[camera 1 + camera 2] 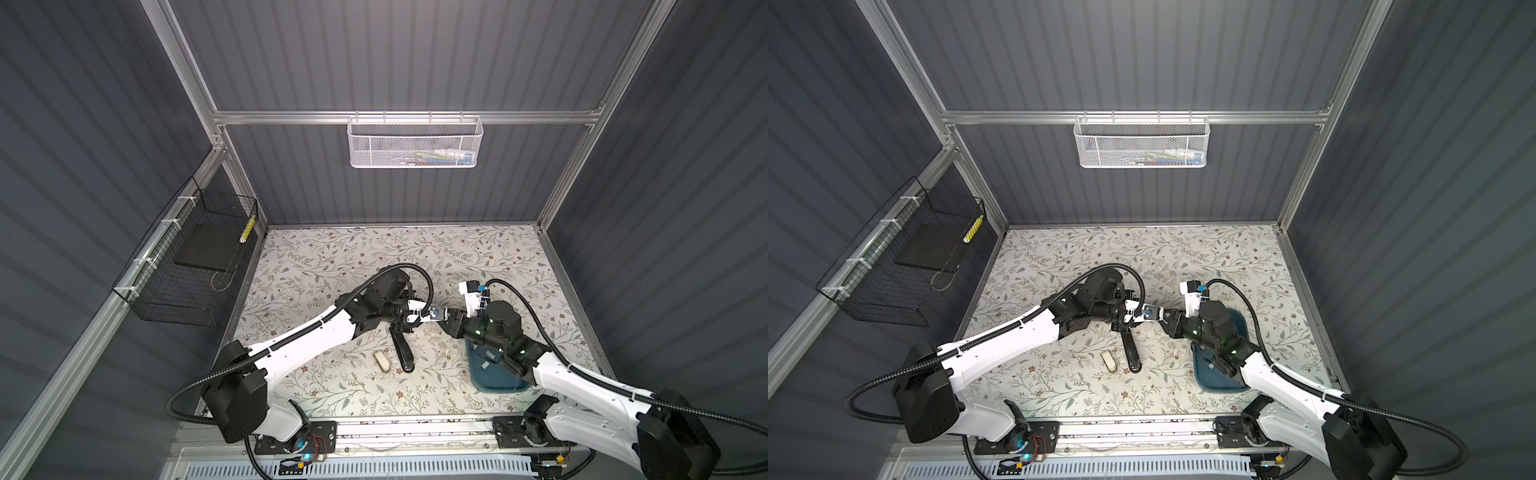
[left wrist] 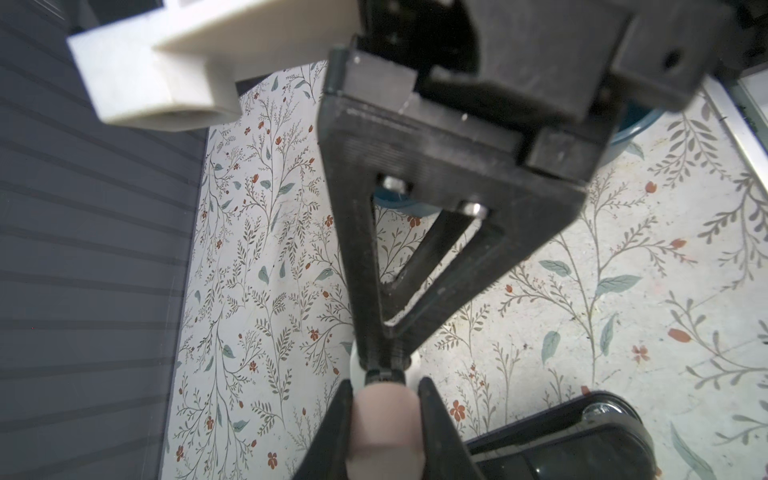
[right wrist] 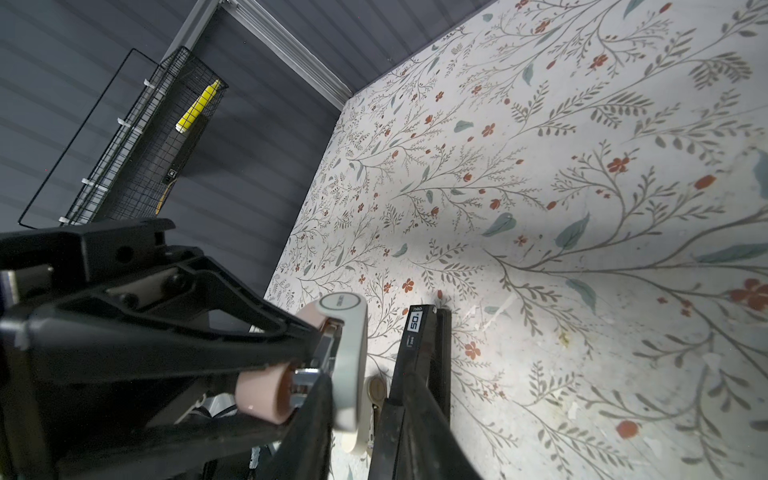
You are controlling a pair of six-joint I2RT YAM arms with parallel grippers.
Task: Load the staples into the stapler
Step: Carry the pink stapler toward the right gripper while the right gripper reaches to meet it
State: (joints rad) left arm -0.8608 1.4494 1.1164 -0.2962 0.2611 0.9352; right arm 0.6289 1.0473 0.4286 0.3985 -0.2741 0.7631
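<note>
here, left gripper [image 2: 384, 401] jaws clench a pink-and-white stapler [image 3: 351, 353]. grey staples [image 1: 484, 365] sit in a teal tray [image 1: 494, 383], half hidden; right gripper [image 2: 384, 362] jaws' state i cannot tell.

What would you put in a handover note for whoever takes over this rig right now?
Left gripper: shut on the small pink-and-white stapler, held above the table.
Right gripper: at the same stapler; grip unclear.
Staples: in the teal tray, partly hidden by the right arm.
Black stapler: lying on the table.
Done: small stapler lifted. Left: open it, load staples, close.
</note>
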